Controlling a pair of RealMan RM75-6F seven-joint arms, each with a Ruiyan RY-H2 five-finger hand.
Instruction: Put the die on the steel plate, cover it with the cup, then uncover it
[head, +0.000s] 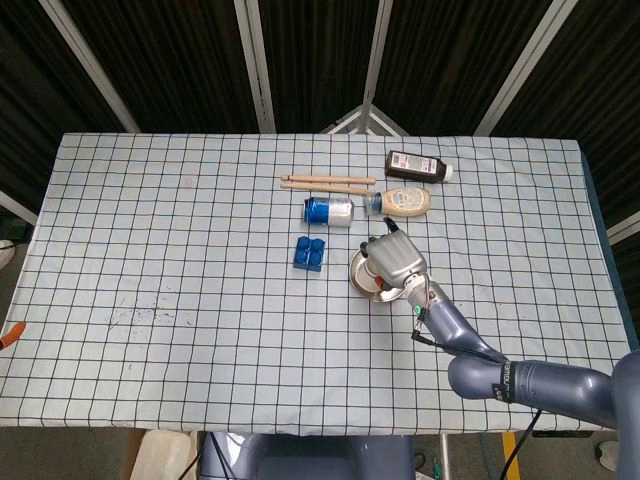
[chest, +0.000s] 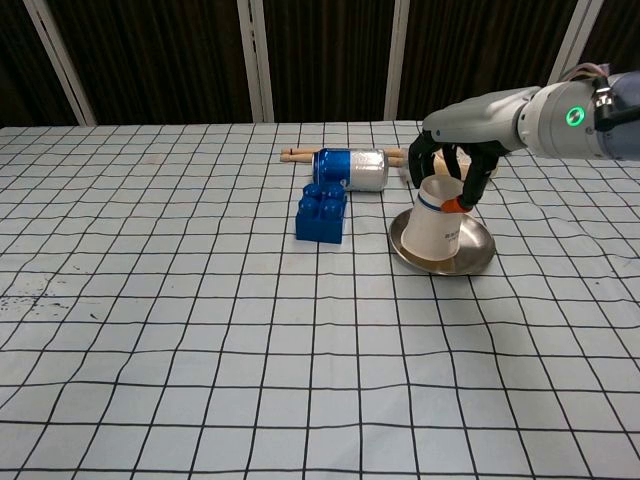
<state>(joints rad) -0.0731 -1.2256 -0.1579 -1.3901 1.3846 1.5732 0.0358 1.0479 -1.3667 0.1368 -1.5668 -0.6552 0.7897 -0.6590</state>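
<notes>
Tablecloth (head: 180, 250): white, black grid.
Blue brick (head: 309, 252): studs up, just below the can.
Blue can (head: 329, 211): on its side.
Sticks (head: 327, 181): paired, behind the can.
Dark bottle (head: 418, 166), beige bottle (head: 404, 201): lying flat.

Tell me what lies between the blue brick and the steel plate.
Nothing: in the chest view, only bare checked cloth separates the blue brick from the steel plate, where the right robot hand holds the cup.
</notes>
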